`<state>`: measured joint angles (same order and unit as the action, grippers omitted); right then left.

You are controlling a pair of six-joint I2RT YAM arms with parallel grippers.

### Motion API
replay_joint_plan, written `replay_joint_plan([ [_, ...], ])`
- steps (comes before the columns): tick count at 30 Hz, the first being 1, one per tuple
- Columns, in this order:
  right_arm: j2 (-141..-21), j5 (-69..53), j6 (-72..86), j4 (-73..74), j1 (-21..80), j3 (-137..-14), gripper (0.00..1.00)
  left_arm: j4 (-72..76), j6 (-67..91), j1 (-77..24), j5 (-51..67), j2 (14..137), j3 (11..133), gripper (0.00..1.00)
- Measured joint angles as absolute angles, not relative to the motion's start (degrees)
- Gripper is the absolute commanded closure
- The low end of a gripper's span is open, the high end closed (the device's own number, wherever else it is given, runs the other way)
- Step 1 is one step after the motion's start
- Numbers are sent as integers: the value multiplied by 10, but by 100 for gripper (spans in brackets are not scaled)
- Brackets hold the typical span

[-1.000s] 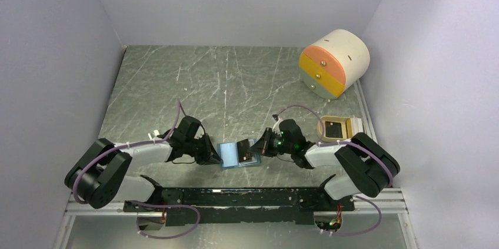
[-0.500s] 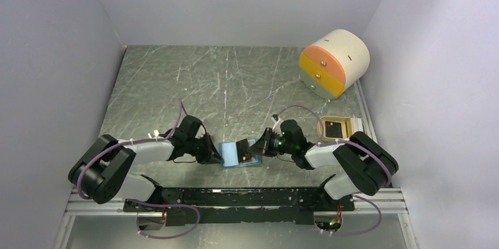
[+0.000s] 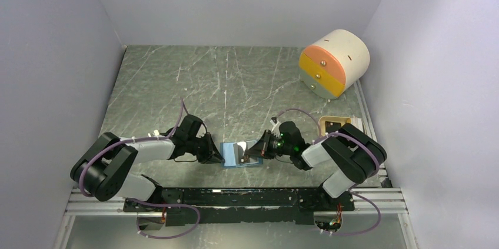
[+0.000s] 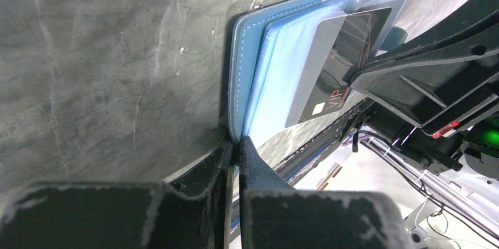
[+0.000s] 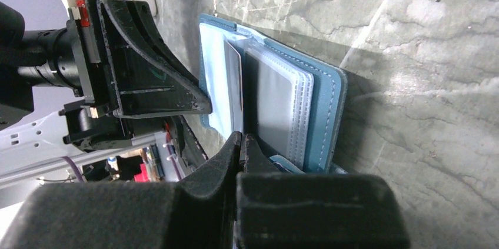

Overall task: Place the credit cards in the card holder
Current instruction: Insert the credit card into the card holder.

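The blue card holder (image 3: 230, 157) lies open near the table's front edge, its paler inside up (image 4: 276, 72). My left gripper (image 3: 219, 156) is shut on the holder's left flap edge (image 4: 238, 143). A dark credit card (image 4: 335, 66) stands on edge over the holder's inner pockets, seen as a thin edge (image 5: 234, 84) in the right wrist view. My right gripper (image 3: 252, 153) is shut on that card's near end (image 5: 241, 138). Clear plastic sleeves (image 5: 276, 102) lie to the card's right, inside the holder (image 5: 326, 113).
A cream drum (image 3: 333, 63) with orange-yellow drawers stands at the back right. A shallow tan tray (image 3: 330, 123) sits by the right wall, partly covered by my right arm. The black base rail (image 3: 235, 197) runs along the near edge.
My right arm's elbow has swung left and now covers part of the tan tray. The card has tipped lower toward the holder. The left gripper has stayed put.
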<state>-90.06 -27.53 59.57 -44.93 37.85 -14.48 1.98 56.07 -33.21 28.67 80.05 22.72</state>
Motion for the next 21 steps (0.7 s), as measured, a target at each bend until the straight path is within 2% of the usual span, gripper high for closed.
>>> replay_joint_plan([
  [5, -922, -276, 607, -463, 381, -149, 100, 20, 562, -332, 288, 797, 227, 91],
  [9, -934, -273, 612, -460, 393, -164, 87, 20, 564, -332, 288, 793, 227, 91],
  [13, -932, -259, 598, -408, 410, -197, 69, 23, 567, -332, 288, 790, 227, 91],
  [16, -915, -246, 573, -343, 415, -224, 63, 26, 568, -332, 290, 790, 227, 91],
  [21, -869, -215, 533, -244, 416, -248, 62, 32, 569, -332, 292, 790, 227, 91],
])
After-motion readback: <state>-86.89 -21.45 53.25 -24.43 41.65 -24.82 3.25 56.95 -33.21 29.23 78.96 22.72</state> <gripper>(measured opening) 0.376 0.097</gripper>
